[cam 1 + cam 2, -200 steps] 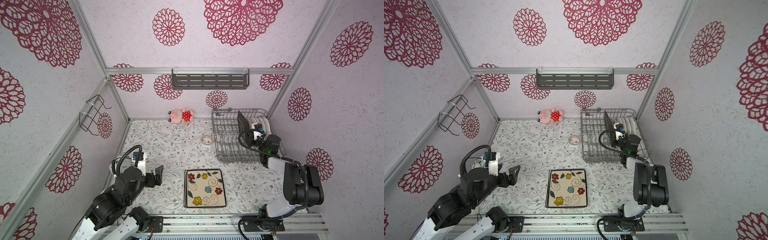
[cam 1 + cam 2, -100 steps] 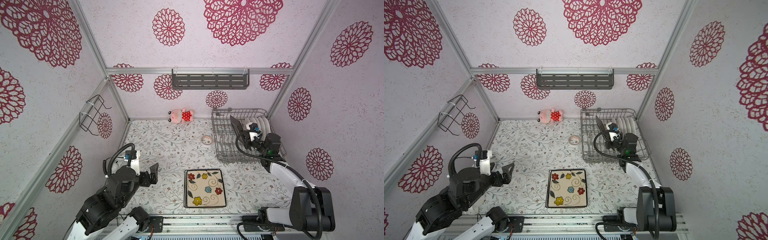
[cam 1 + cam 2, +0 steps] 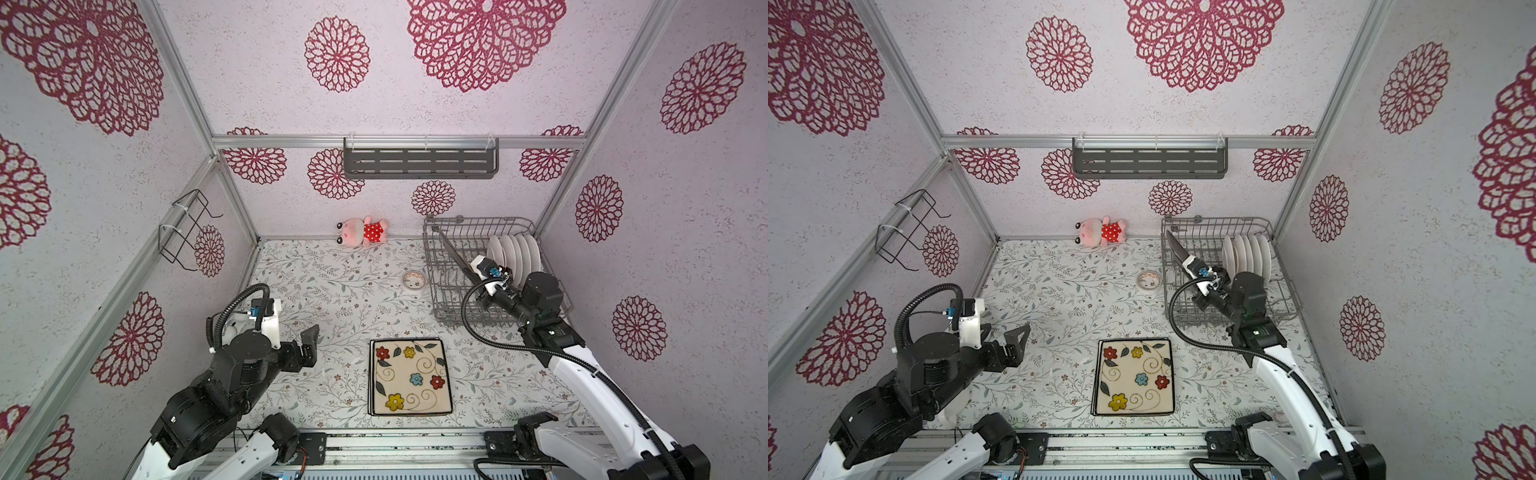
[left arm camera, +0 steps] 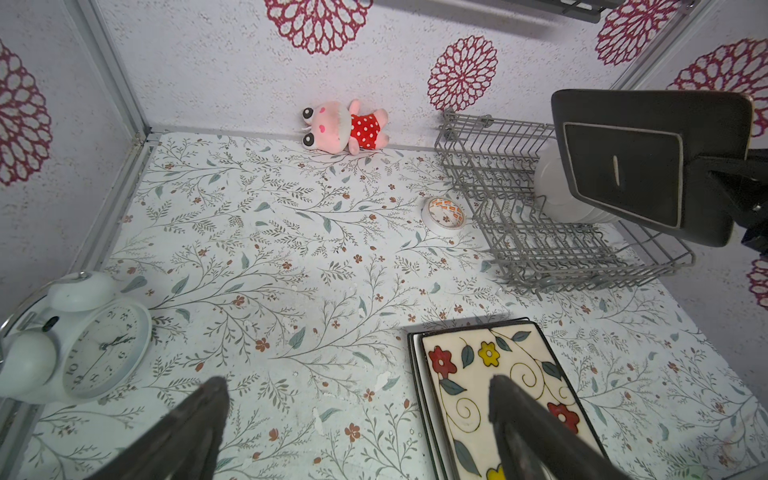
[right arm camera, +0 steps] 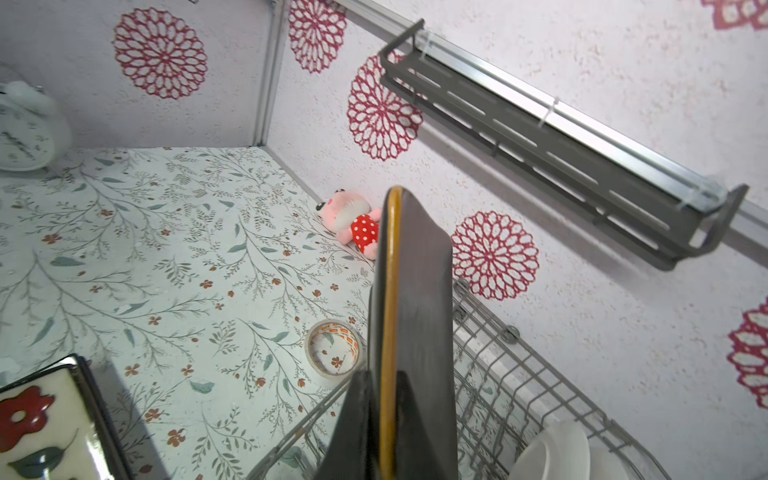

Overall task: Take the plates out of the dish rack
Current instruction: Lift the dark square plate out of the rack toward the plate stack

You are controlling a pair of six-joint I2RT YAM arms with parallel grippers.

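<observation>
Right gripper (image 5: 384,419) now sits further left over dish rack (image 4: 540,257) than before, pinching edge of tilted black plate (image 3: 455,255); left gripper (image 4: 357,419) hangs wide apart near flowered plate (image 3: 409,376).

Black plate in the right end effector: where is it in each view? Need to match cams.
Top view: black plate right of centre, tilted over the dish rack.
Top view: plate same spot, right of centre.
Left wrist: plate upper right, underside showing.
Right wrist: plate centre, edge-on, clamped in the right end effector.
Shared landmark: pink plush toy at the back wall.
</observation>
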